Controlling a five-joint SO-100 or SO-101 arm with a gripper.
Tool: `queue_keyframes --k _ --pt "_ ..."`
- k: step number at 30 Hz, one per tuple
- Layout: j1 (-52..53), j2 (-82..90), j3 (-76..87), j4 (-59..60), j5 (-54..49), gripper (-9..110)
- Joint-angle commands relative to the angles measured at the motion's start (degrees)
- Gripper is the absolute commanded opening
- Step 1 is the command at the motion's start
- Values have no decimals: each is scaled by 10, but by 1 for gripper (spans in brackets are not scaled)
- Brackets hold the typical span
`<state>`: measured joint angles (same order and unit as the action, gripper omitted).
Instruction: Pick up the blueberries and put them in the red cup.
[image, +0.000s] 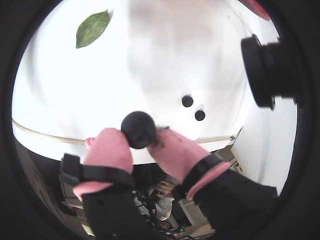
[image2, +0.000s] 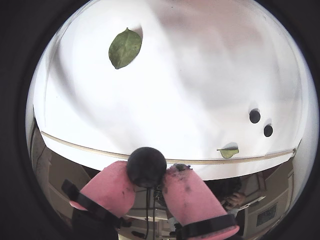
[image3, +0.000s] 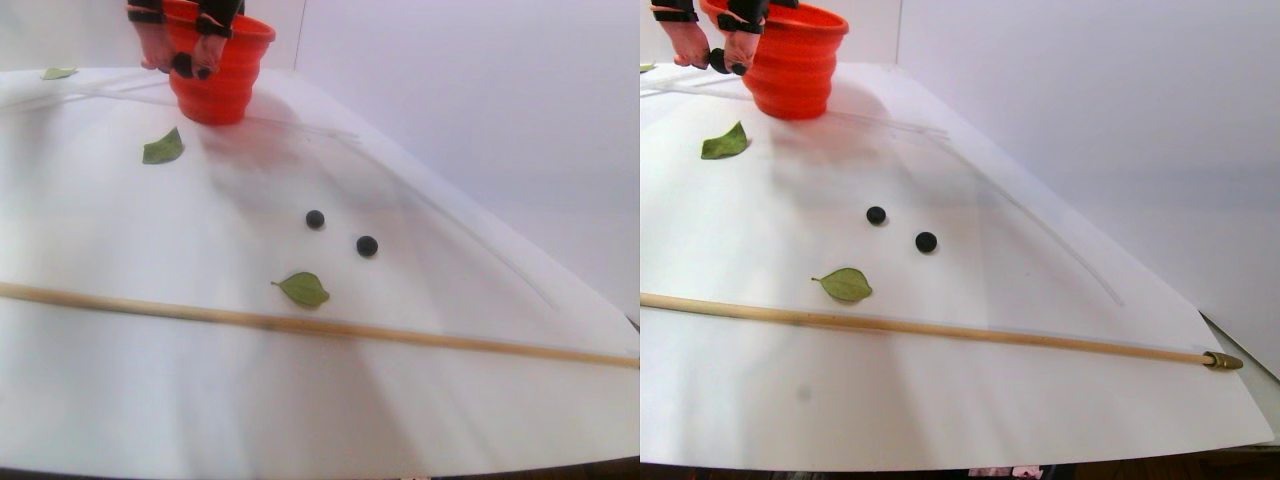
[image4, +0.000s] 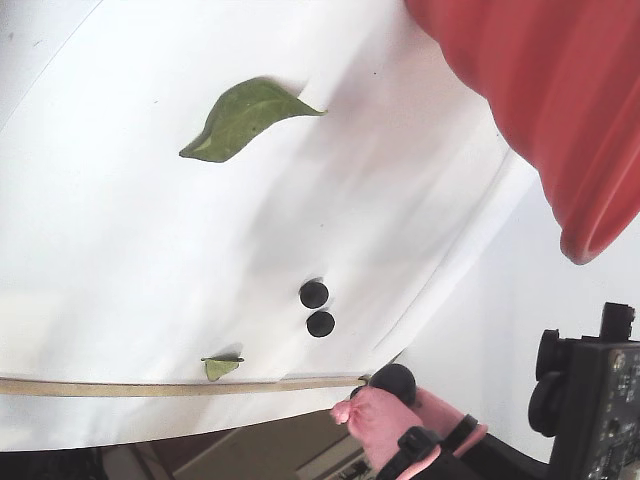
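White sheeting (image3: 480, 400) covers the bench, smooth and matte, with a thin wooden rod (image3: 300, 325) lying along its near edge in the stereo pair view. At the far left corner stands the red cup (image3: 215, 85), large, plastic, with stepped ribbed sides and a rolled rim; its inside cannot be seen in any view, so its contents cannot be told. The gripper (image3: 183, 68), black with soft pink fingertips (image2: 107, 187), hangs out over the sheet, away from the cup, its jaws closed partway and clamped on one round, matte, near-black blueberry (image: 138, 129), which bulges out between the tips in both wrist views. Three flat green leaves lie on the sheet: one near the cup (image3: 162, 149), one near the rod (image3: 304, 289), and one by the far left edge (image3: 57, 73). Two more blueberries (image3: 315, 219) (image3: 367, 245) rest apart from each other near the middle of the sheet, between the cup and the rod, close to the leaf by the rod.
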<state>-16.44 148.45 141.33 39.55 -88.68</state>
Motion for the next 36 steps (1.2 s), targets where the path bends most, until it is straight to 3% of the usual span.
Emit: queue_keyframes --k 1,36 --pt "-4 37 -58 0 -10 9" --pt "-29 11 -182 -28 -38 10"
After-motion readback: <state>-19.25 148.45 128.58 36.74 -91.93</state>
